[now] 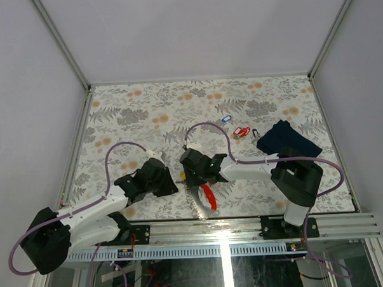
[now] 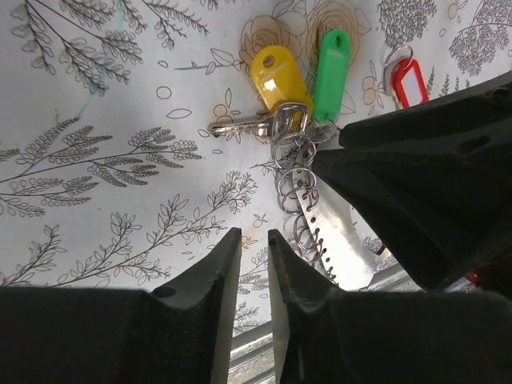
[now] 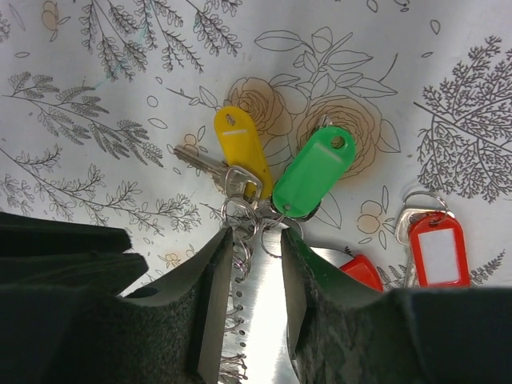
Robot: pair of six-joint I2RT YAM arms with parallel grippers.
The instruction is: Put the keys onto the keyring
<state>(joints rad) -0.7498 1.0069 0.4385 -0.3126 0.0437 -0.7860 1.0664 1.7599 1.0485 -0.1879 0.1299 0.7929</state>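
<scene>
The counter (image 1: 145,107) is white, with grey leaves and soft orange flowers drawn all over it. The yellow tag (image 3: 240,148) is bright like a lemon. The green tag (image 3: 320,170) is bright like grass. The red tag (image 3: 438,254) has a white patch in its middle. The blue tag (image 1: 226,118) is light blue. The key (image 2: 240,126) is shiny silver, and so are the rings (image 2: 298,188) and the strip (image 3: 260,320). The cloth (image 1: 287,139) is dark navy blue. The left end effector (image 2: 254,238) and the right end effector (image 3: 256,238) are both black. The arms (image 1: 96,217) are white, and the cables (image 1: 125,144) are purple.
</scene>
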